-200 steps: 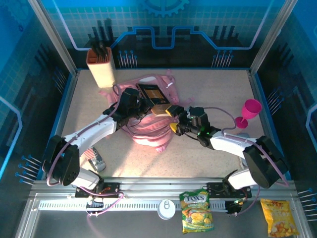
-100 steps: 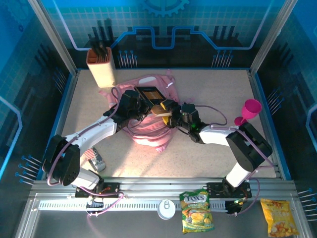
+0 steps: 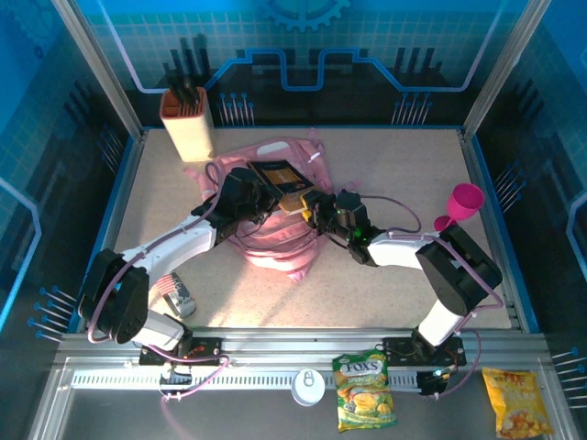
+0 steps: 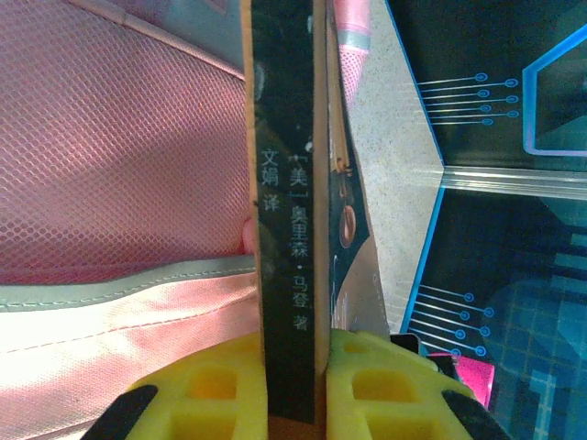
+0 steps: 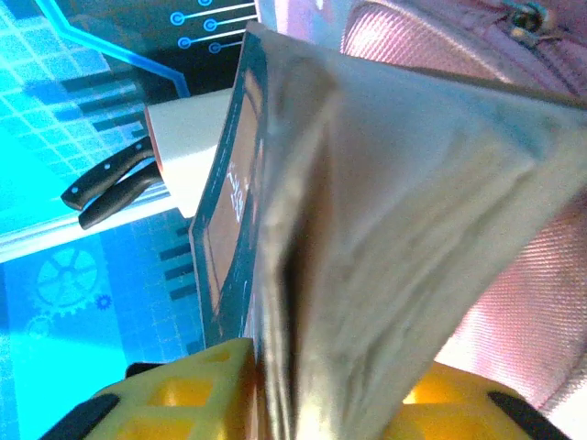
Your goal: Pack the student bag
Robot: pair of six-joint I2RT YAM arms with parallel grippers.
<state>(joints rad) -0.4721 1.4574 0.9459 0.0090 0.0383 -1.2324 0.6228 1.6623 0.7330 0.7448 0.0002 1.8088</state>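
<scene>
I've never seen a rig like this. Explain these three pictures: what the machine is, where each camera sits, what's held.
It is a robot: a left arm and a right arm bolted at the near edge of a table. One picture looks down from above; the other two come from wrist cameras, so the yellow blocks are each gripper's own fingers. On the table are a pink backpack, a knife block and a pink goblet. The left gripper clamps a dark book by its spine; the right gripper pinches its pages, over the backpack.

Speckled beige table (image 3: 394, 165), blue circuit-patterned walls (image 3: 413, 37)
</scene>
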